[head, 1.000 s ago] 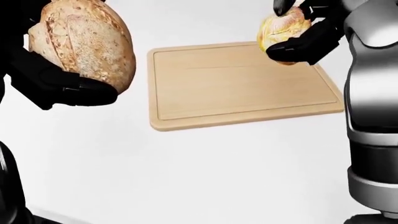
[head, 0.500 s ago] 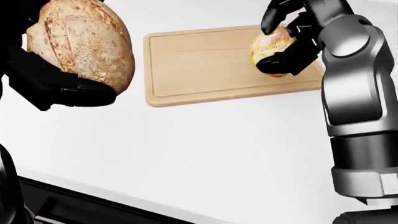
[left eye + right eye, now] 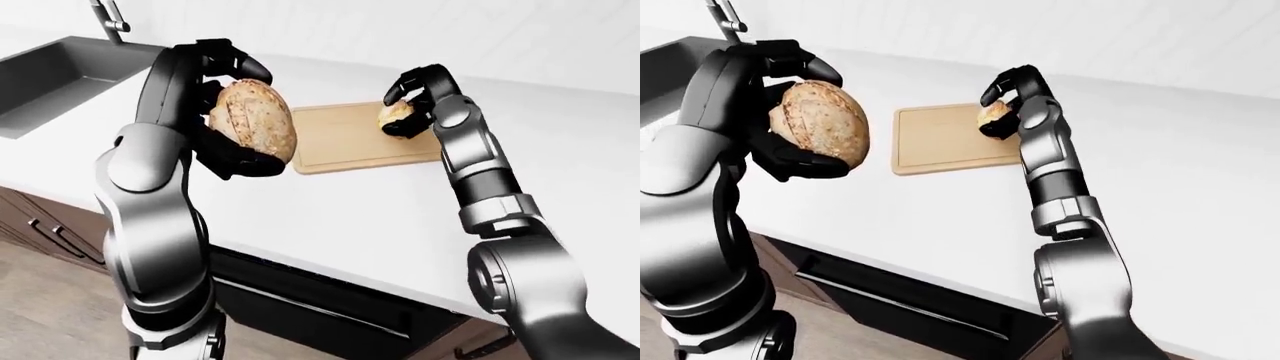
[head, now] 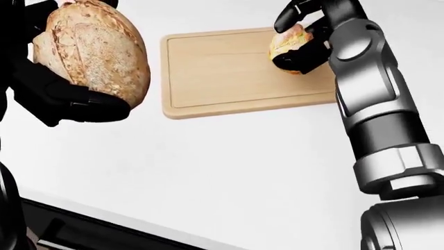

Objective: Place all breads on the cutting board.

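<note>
Left-eye view: the sink (image 3: 60,75) sits well left of the board (image 3: 345,139), its basin showing nothing inside, with a faucet (image 3: 110,16) at its top edge. The white counter (image 3: 330,210) carries the board; dark cabinets (image 3: 300,300) run below the counter's edge, with wood floor (image 3: 50,315) at lower left. The left hand (image 3: 225,112) has its fingers wrapped round the loaf (image 3: 255,120), held up in the air left of the board. The right hand (image 3: 415,101) grips the roll (image 3: 397,116) over the board's right end.

Head view: the board (image 4: 222,73) lies bare on the counter (image 4: 208,172) apart from the roll (image 4: 290,41), which is at its upper right corner; whether it touches the wood I cannot tell. The right hand (image 4: 305,36) curls its fingers over and under the roll. The loaf (image 4: 93,49) hangs left of the board, clear of it, clasped by the left hand (image 4: 55,88).

Right-eye view: the loaf (image 3: 820,124) is again left of the board (image 3: 950,139), clasped by the left hand (image 3: 790,112); the roll (image 3: 995,114) is at the board's right edge, inside the closed right hand (image 3: 1012,97).
</note>
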